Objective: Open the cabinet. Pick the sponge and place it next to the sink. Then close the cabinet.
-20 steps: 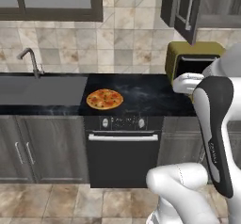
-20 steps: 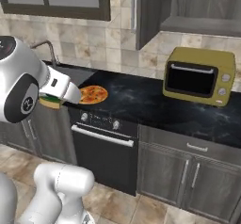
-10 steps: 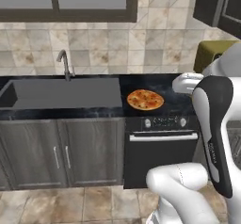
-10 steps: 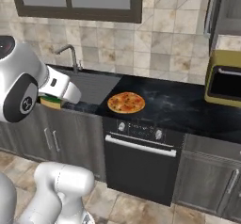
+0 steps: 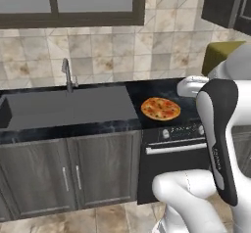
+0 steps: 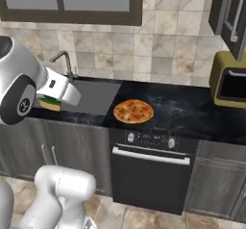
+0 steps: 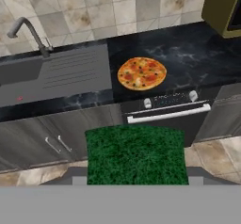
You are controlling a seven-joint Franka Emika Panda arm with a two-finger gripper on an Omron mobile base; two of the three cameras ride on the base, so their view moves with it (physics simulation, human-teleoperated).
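Note:
The sponge point(image 7: 136, 155), green on top and yellow beneath, sits between my gripper's fingers and covers the lower middle of the hand view. In the right base view my gripper point(image 6: 50, 101) is shut on the sponge point(image 6: 49, 103) in front of the counter's edge, hiding the left part of the sink point(image 6: 93, 95). The sink point(image 5: 63, 109) is a dark basin with a ribbed drainboard point(image 7: 77, 70) and a curved tap point(image 7: 28, 32). The dark grey cabinet point(image 6: 230, 11) hangs at the top right, cut off by the picture's edge; its silver bar handles show. The cabinet point(image 5: 228, 7) also shows from the left side.
A pizza point(image 6: 133, 111) lies on the black counter above the oven point(image 6: 151, 170); the pizza point(image 7: 141, 73) is right of the drainboard. A mustard-yellow microwave point(image 6: 230, 81) stands at the right end. Grey base cupboards point(image 5: 68, 173) run under the sink. A window point(image 5: 73, 2) sits above.
The base has driven left, so the whole scene has slid right: the sink has come into the middle, the microwave and cabinet have gone to the right edge. The sponge stays in the gripper.

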